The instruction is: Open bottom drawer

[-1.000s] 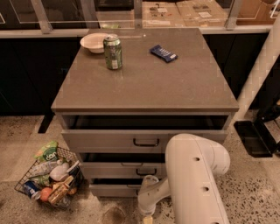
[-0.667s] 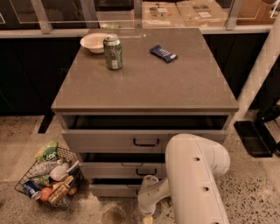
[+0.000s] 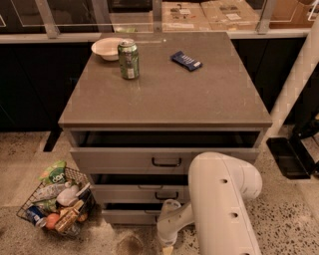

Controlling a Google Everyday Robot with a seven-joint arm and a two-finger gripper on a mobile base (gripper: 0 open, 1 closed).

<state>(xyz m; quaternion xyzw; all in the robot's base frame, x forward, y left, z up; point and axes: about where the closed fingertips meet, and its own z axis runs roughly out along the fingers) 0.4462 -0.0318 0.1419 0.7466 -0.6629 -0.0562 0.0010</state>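
Nothing visibly moves between the earlier frames and this one: arm, drawers and tabletop objects keep their places.

Setting. We see a grey cabinet top (image 3: 164, 99), matte and lightly dusty. It carries a pale bowl (image 3: 106, 48) at the back left, a green can (image 3: 128, 60) upright just in front of the bowl, and a dark blue packet (image 3: 186, 61) lying flat, well apart from both. Behind the cabinet runs a glazed partition, with cardboard boxes (image 3: 224, 10) beyond it. The floor (image 3: 284, 219) is speckled terrazzo. A wire basket (image 3: 30, 211) of groceries sits on the floor at the cabinet's left front corner.

Task object. The bottom drawer (image 3: 129, 215) is the lowest of three grey fronts, under the middle drawer (image 3: 129, 192) and the top drawer (image 3: 114, 160). Its front faces us and the arm, and its long axis runs left to right, parallel to the cabinet's front edge. A dark gap shows above its upper edge. We see only its left part; the arm covers the right part and the region where a handle would sit.

Robot. The white arm (image 3: 222, 199) fills the lower right, its wrist reaching down and left. The gripper (image 3: 167, 245) sits low, near the floor, just in front of the bottom drawer. Whether it is apart, together or clamped on anything, we cannot tell.
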